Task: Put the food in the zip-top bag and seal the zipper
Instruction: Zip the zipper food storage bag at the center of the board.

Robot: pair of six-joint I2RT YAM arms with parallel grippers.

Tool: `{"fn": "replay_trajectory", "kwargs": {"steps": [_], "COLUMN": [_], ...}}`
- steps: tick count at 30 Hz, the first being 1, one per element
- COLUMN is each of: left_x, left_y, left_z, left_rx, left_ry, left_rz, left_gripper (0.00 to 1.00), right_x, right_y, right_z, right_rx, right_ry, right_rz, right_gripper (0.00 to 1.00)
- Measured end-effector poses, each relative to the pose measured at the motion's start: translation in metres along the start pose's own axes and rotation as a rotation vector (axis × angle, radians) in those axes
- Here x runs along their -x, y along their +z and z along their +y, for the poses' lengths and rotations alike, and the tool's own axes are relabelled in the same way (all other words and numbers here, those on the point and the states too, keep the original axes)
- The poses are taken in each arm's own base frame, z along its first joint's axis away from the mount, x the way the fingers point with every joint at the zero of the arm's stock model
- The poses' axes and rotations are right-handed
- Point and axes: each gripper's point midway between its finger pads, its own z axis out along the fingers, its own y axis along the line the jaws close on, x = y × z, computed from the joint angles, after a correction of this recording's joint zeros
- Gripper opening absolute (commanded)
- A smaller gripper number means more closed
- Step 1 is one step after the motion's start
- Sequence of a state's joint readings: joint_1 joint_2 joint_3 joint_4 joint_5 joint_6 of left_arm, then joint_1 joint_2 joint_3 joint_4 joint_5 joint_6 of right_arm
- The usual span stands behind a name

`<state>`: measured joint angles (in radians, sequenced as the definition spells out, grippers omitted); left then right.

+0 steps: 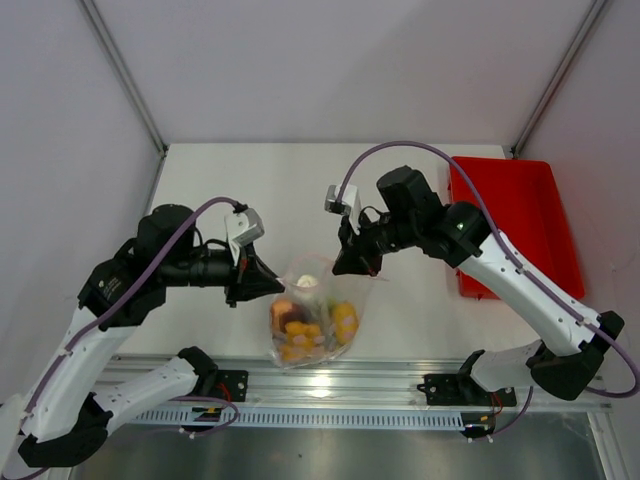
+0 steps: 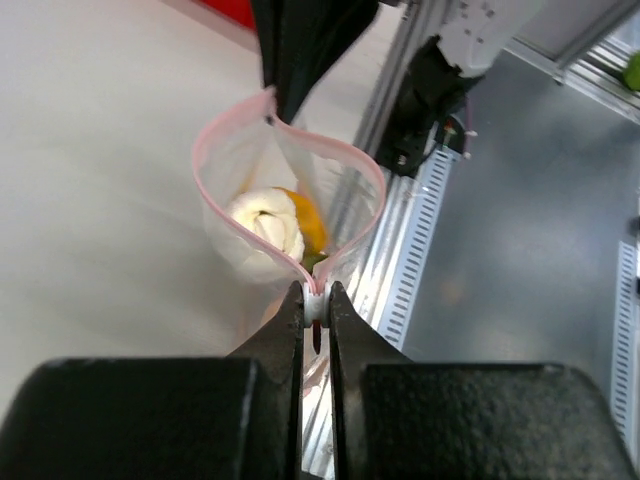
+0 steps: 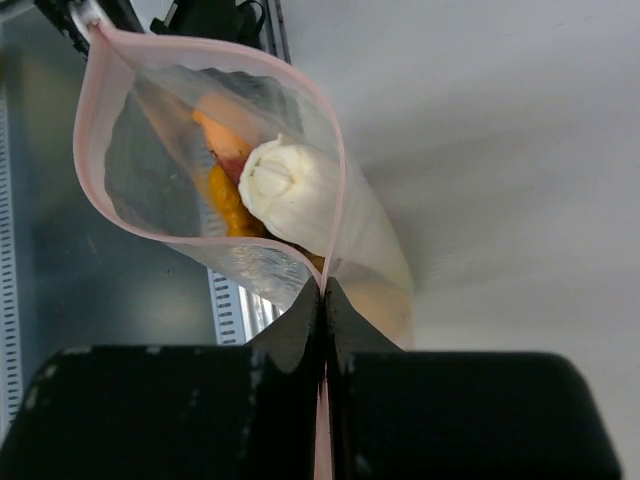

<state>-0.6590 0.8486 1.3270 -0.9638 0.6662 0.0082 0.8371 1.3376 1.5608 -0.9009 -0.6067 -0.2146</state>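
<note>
The left gripper (image 2: pixel 315 300) is clenched on one end of the zipper (image 2: pixel 213 130), and the right gripper (image 3: pixel 323 292) is clenched on the opposite end. Between them the strip bows apart, so the bag's (image 1: pixel 318 318) mouth gapes unsealed. The bag hangs between the two arms, at the near edge of the table (image 1: pixel 250 190). Inside it the leek's (image 3: pixel 290 185) white end points up among orange and yellow food (image 1: pixel 310 335). A red tray (image 1: pixel 520 215) lies far right.

Clear bag (image 1: pixel 315 320) with pink zipper (image 2: pixel 196 160); red tray (image 1: pixel 520 200).
</note>
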Motion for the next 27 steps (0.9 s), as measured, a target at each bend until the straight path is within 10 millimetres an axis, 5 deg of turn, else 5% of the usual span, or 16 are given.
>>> {"fn": "replay_trajectory", "kwargs": {"steps": [2, 4, 11, 13, 17, 23, 27], "left_x": [0.008, 0.017, 0.050, 0.059, 0.066, 0.067, 0.067], "left_y": [-0.002, -0.005, -0.015, -0.017, -0.024, -0.036, -0.020], "left_z": [0.011, 0.024, 0.044, 0.048, 0.052, 0.023, -0.001], "left_rx": [0.071, 0.158, 0.302, 0.326, 0.370, 0.298, 0.208], "left_ry": [-0.002, -0.011, 0.013, 0.017, 0.018, 0.028, 0.003], "left_rz": [-0.010, -0.036, -0.172, -0.195, -0.243, -0.321, -0.303], "left_gripper": [0.27, 0.33, 0.34, 0.56, 0.68, 0.83, 0.88], "right_x": [0.003, 0.003, 0.004, 0.005, 0.006, 0.014, 0.020], "right_y": [0.001, 0.002, 0.006, 0.005, 0.003, -0.007, -0.006], "right_z": [0.000, -0.001, 0.008, 0.009, 0.002, -0.013, -0.008], "right_rx": [0.000, -0.018, -0.016, -0.023, -0.093, -0.271, -0.402], "right_ry": [0.045, 0.113, 0.307, 0.335, 0.438, 0.676, 0.783], "right_rz": [-0.003, 0.000, 0.008, 0.009, 0.001, -0.124, -0.251], "right_gripper": [0.00, 0.00, 0.00, 0.00, 0.00, 0.00, 0.00]}}
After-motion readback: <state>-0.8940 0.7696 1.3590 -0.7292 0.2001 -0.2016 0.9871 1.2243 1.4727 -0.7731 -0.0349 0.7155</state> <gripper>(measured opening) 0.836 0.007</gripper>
